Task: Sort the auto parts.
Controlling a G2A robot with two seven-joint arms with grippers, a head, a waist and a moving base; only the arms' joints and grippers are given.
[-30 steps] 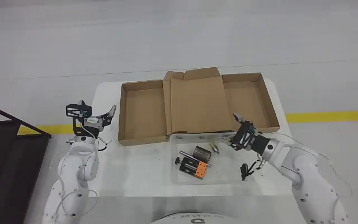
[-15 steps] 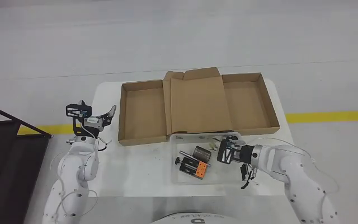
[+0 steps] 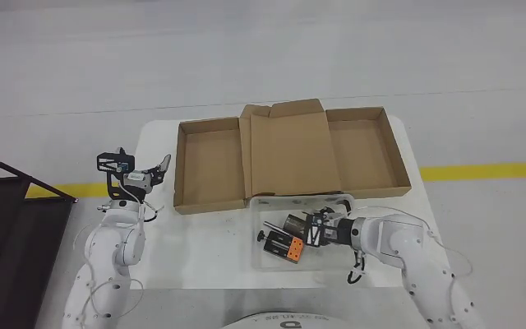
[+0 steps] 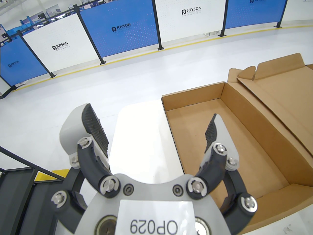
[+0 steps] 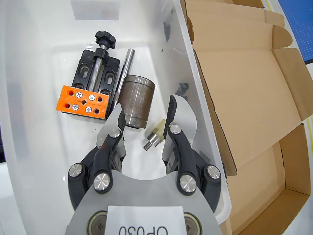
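Crowding is your risk: the right tool (image 5: 146, 103), jaws apart inside the clear bin (image 5: 195, 74), brackets both the steel cylinder (image 5: 137, 99) and the small threaded fitting (image 5: 154, 138) (just beside it), so closing could pinch both or flick one away.

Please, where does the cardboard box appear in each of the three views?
Top view: cardboard box at the table's far side, behind the clear bin.
Left wrist view: box just past the open left fingers.
Right wrist view: box alongside the bin.
Shared landmark: its middle flap.
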